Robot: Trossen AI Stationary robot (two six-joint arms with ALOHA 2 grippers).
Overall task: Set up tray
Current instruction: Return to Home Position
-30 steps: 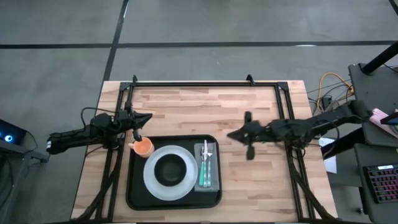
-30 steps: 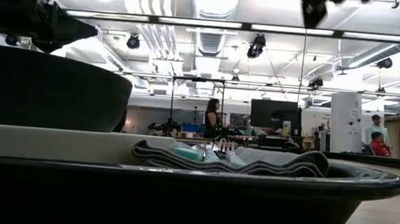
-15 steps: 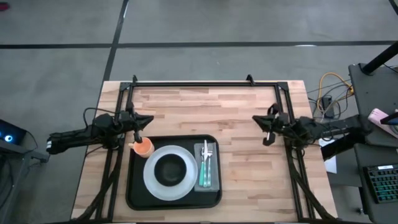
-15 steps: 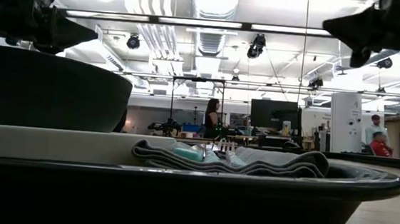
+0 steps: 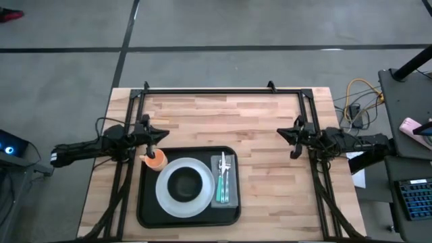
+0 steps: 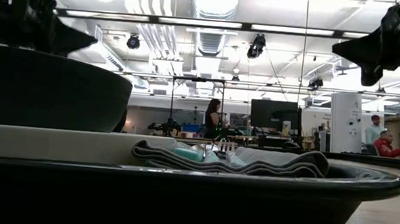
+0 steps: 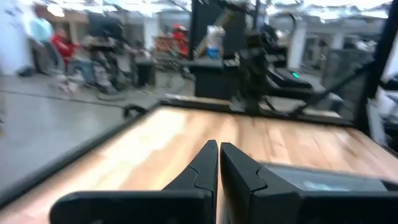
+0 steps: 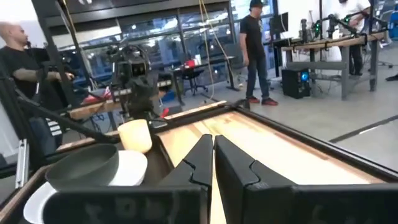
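- Left tool (image 5: 156,134), clenched and empty, hovers at the left side of the table (image 5: 223,115).
- Right tool (image 5: 289,134), likewise clenched, hangs at the right side.
- Black tray (image 5: 146,209) lies between the two, carrying an orange cup (image 5: 156,159), plate (image 5: 162,194) and bowl (image 5: 183,184).

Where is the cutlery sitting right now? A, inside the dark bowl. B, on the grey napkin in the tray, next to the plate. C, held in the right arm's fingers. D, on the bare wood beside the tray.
B: the high view shows the cutlery lying on the grey napkin inside the tray, right beside the white plate.
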